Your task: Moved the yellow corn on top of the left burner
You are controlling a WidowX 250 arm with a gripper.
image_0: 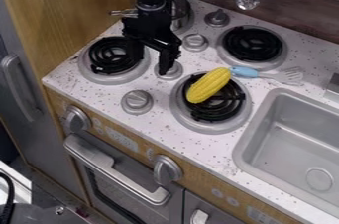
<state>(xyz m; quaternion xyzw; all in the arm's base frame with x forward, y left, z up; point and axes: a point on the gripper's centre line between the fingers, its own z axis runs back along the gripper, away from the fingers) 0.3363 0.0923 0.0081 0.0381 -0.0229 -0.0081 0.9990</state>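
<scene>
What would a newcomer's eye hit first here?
The yellow corn, the brightest thing there, lying aslant on the black coils of the burner nearest the sink. Next, the black arm coming down from the top edge at upper left. Then the spatula's blue handle, right by the corn's upper end.

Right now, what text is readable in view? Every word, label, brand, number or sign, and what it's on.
None that I can read.
Wooden front panel, between the left panel knob and the right panel knob: pale printed markings, too small to read.
Same panel, right of the right panel knob: round marks and a boxed patch, also too small to read.
</scene>
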